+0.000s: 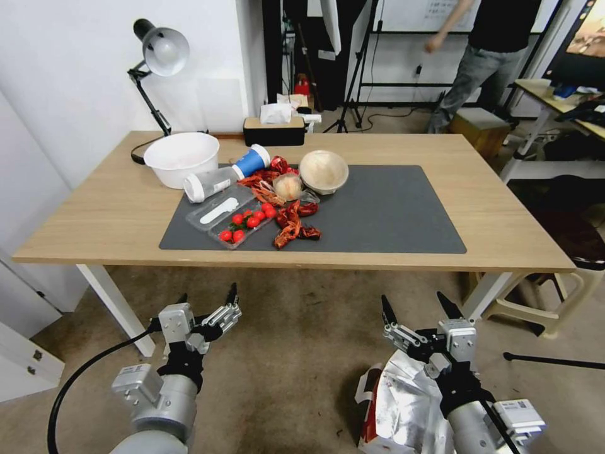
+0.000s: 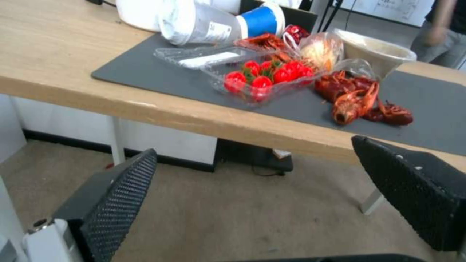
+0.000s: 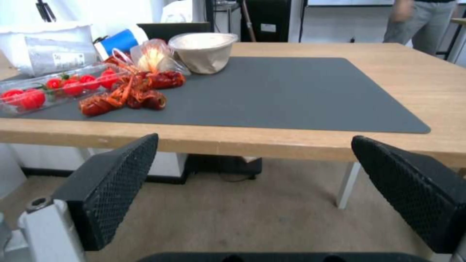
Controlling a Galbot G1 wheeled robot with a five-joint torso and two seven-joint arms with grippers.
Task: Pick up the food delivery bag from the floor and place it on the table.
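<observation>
I have the surface [image 1: 94, 208] ahead of me, long and light-wood, with the dark mat [image 1: 391, 214] spread over its middle. The right half of that mat is bare; its left half is crowded with a white tub [image 1: 181, 157], a tipped cup [image 1: 227, 175], a pale bowl [image 1: 323, 170], a clear tray of tomatoes [image 1: 242, 222] and red crayfish [image 1: 293, 226].

Below, on the floor [image 1: 283, 353], the bag [image 1: 403, 403] sits at my lower right, short of the surface's near edge, foil lining showing at its mouth and a red side panel facing left.

My right tool [image 1: 422, 309] points forward, well above the bag, spread wide and holding nothing. My left tool [image 1: 208, 296] waits over the carpet on the other side, likewise wide open and empty.

I judge this the very start: the bag is not yet gripped. The next move calls for getting the right tool down onto a strap or the rim.
</observation>
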